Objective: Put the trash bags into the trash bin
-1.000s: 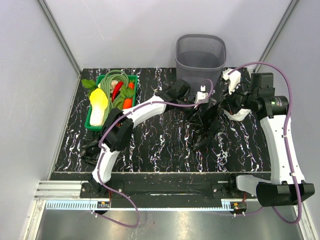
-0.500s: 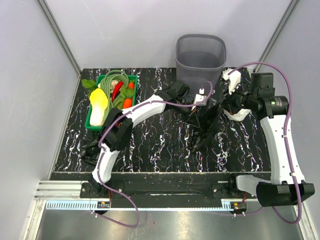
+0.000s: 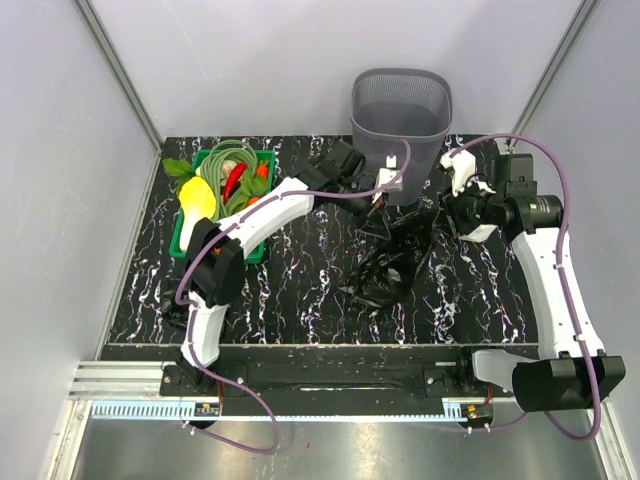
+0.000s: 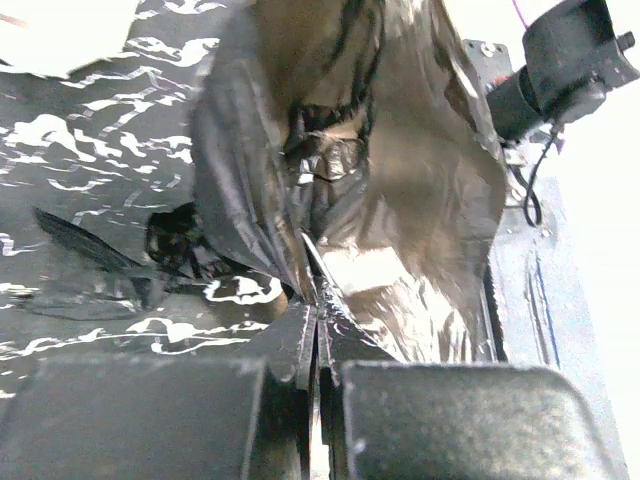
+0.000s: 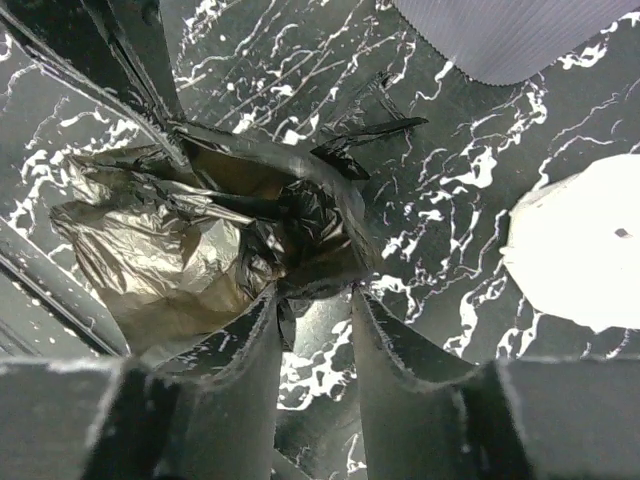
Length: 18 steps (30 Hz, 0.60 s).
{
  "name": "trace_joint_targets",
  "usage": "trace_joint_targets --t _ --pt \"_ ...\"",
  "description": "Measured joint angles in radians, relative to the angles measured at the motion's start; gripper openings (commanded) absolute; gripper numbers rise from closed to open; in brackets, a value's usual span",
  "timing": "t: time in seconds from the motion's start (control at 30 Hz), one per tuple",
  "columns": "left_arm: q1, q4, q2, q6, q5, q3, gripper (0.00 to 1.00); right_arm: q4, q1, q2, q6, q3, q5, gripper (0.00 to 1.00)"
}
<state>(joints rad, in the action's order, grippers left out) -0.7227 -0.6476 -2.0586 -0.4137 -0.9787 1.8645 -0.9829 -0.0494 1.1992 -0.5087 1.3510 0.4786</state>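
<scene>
Black-marbled tabletop (image 3: 300,290), where my left gripper (image 4: 316,318) pinches the trash bag (image 4: 400,200) tight, presumably to haul it toward the trash bin (image 3: 400,110), while my right gripper (image 5: 315,300) stands narrowly parted, seemingly yielding it.

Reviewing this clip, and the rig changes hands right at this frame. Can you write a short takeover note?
Left pincer: shut on a fold of the trash bag, holding it up just in front of the trash bin.
Right pincer: open, at the bag's crumpled edge, not gripping.
Bag: outside the bin, lower part draped on the table.
Done: bag pinched by one arm.
Left: carry it over the rim and release. No bag shows inside the bin.
</scene>
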Motion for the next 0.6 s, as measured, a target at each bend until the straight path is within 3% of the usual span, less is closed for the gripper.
trace_joint_targets --t 0.1,0.27,0.43,0.6 --pt "0.008 0.016 0.012 0.058 0.045 0.035 0.0 0.016 0.0 0.019 0.031 0.0 0.038 0.71" --pt "0.012 0.037 0.023 0.135 0.158 0.067 0.0 0.026 0.0 0.042 0.085 0.001 0.082 0.9" --pt "0.014 0.048 0.023 0.204 0.264 0.08 0.0 0.029 0.0 0.043 0.133 0.005 0.103 0.99" --pt "0.019 0.055 0.023 0.272 0.341 0.107 0.0 0.039 0.0 0.046 0.176 0.002 0.111 1.0"
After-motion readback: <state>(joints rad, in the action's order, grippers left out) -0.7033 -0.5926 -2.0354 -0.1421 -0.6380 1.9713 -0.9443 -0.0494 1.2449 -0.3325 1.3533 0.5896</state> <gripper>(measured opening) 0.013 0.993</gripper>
